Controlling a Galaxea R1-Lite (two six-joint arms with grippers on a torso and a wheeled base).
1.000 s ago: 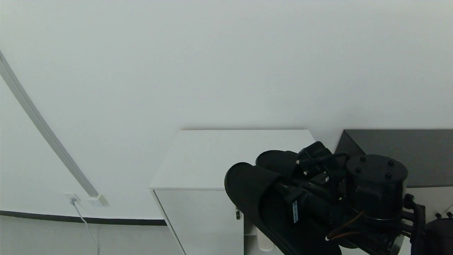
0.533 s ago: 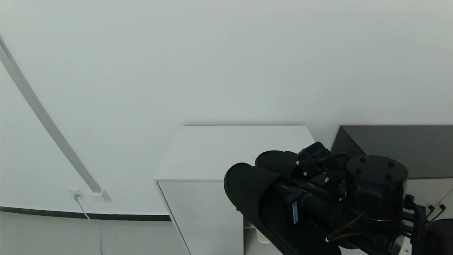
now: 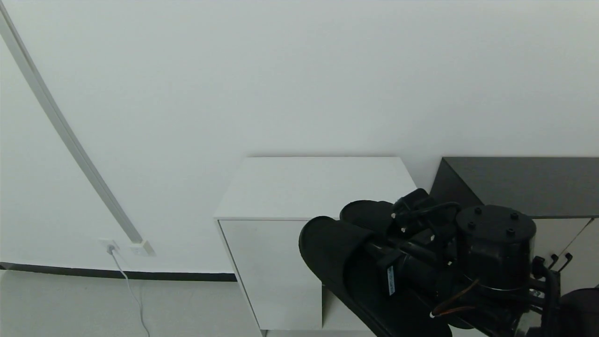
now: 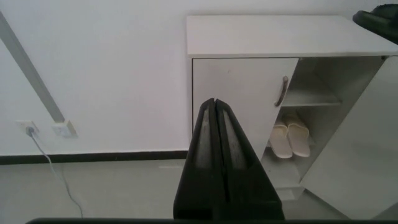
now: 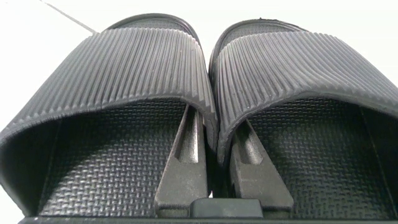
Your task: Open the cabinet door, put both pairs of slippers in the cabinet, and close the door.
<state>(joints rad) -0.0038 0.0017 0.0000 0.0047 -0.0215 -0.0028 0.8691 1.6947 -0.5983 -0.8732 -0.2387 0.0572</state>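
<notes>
My right gripper (image 5: pixel 214 124) pinches the black slippers (image 5: pixel 137 68) by their adjoining sides; my left gripper (image 4: pixel 215 109) is pressed together, facing the open white cabinet (image 4: pixel 267 34) holding beige slippers (image 4: pixel 289 138)

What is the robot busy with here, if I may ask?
The right gripper is shut on a pair of black slippers, one finger inside each, held up in front of the white cabinet. One cabinet door stands open, and a pair of beige slippers sits on a lower shelf inside. The left gripper is shut and empty.
</notes>
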